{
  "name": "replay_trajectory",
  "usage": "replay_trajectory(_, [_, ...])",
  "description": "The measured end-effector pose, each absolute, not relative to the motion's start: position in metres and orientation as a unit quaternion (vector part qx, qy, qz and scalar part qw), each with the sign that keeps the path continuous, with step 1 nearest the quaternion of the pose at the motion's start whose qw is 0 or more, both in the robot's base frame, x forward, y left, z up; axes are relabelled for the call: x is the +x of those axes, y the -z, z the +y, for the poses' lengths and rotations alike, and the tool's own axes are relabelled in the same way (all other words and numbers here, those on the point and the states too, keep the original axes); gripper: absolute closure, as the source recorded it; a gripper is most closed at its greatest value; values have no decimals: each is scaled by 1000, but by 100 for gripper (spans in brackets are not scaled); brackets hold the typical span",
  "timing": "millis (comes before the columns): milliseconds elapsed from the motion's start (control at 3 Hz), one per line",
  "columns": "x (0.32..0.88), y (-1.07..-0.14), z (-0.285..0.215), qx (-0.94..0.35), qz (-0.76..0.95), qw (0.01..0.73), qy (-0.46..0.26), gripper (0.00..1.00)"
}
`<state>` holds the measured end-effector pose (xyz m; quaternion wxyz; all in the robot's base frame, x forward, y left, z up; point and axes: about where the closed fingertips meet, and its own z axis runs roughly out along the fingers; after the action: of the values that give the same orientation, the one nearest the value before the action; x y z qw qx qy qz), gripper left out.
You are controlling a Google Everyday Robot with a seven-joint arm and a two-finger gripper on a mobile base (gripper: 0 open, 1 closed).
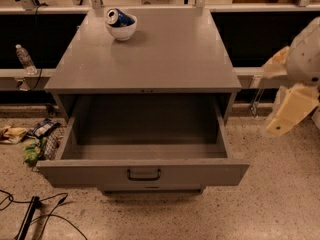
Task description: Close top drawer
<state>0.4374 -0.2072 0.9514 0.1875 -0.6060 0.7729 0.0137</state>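
Observation:
The top drawer [200, 173] of the grey metal cabinet [165, 59] is pulled far out towards me and is empty inside. Its dark loop handle [143, 174] sits at the centre of its front. My gripper [292, 111], cream-coloured, hangs at the right edge of the view. It is to the right of the cabinet, above the height of the drawer opening, and touches nothing.
A white bowl [121, 30] holding a crushed blue can [117, 17] stands on the cabinet top at the back left. A water bottle [25, 59] stands on the left ledge. Wrappers [37, 136] and black cables [35, 214] lie on the floor at the left.

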Motion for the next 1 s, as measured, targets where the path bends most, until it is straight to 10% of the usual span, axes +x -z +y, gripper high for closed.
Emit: replay_trajectory(1000, [428, -790, -151, -636, 729, 224, -119, 90])
